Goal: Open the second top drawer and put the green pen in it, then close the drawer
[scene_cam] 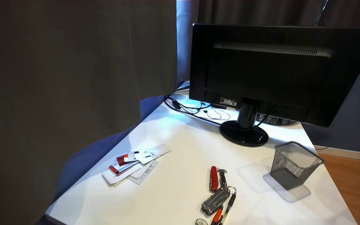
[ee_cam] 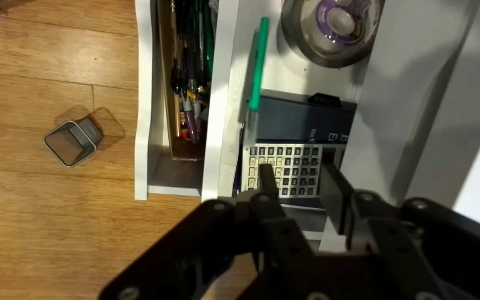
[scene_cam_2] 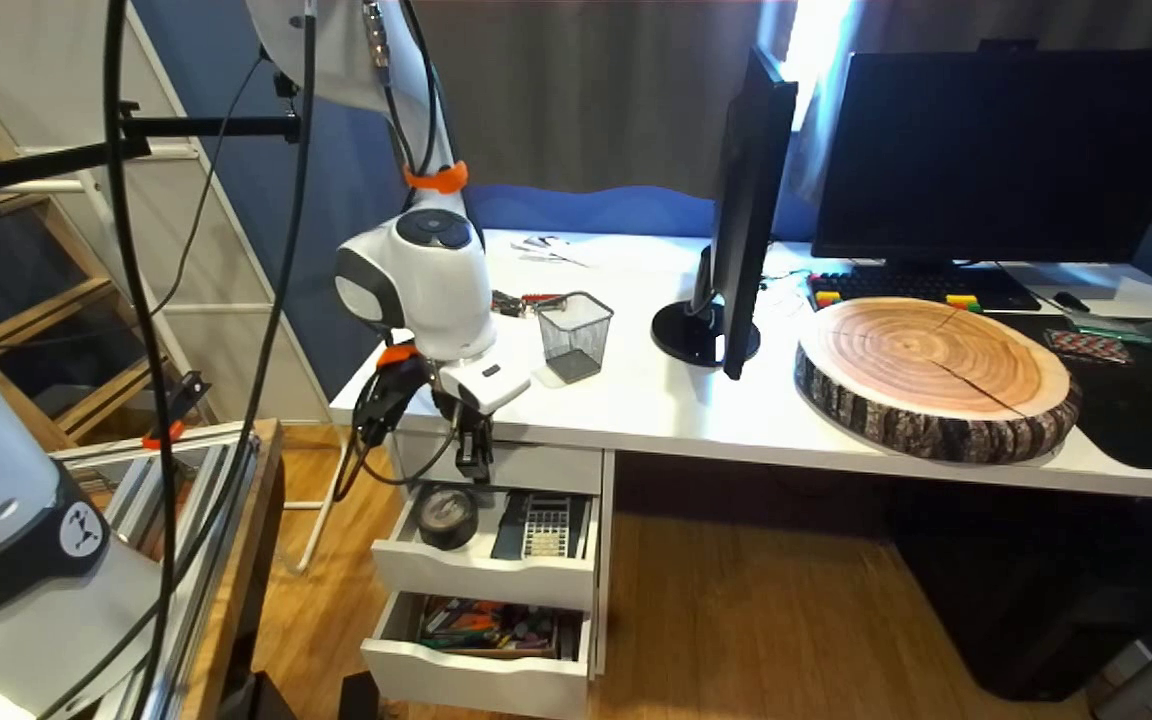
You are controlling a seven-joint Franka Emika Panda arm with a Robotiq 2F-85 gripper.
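Note:
The green pen (ee_cam: 259, 66) with a clear end lies in the upper open drawer (scene_cam_2: 486, 570), along the inside of its front panel (ee_cam: 215, 125). Its clear end is over the dark case and calculator edge. I cannot make the pen out in the exterior views. My gripper (ee_cam: 297, 168) is open and empty, above the calculator end of this drawer, apart from the pen. In an exterior view the gripper (scene_cam_2: 474, 462) hangs in front of the closed top drawer (scene_cam_2: 548, 468). The lower drawer (scene_cam_2: 476, 680) is also open.
The upper open drawer holds a round tape container (ee_cam: 331, 33) and a calculator (ee_cam: 286, 166). The lower drawer holds a box of pens (ee_cam: 190, 91). The desk edge (scene_cam_2: 656, 440) overhangs the drawers. A mesh cup (scene_cam_2: 576, 340) and monitor (scene_cam_2: 751, 200) stand on the desk.

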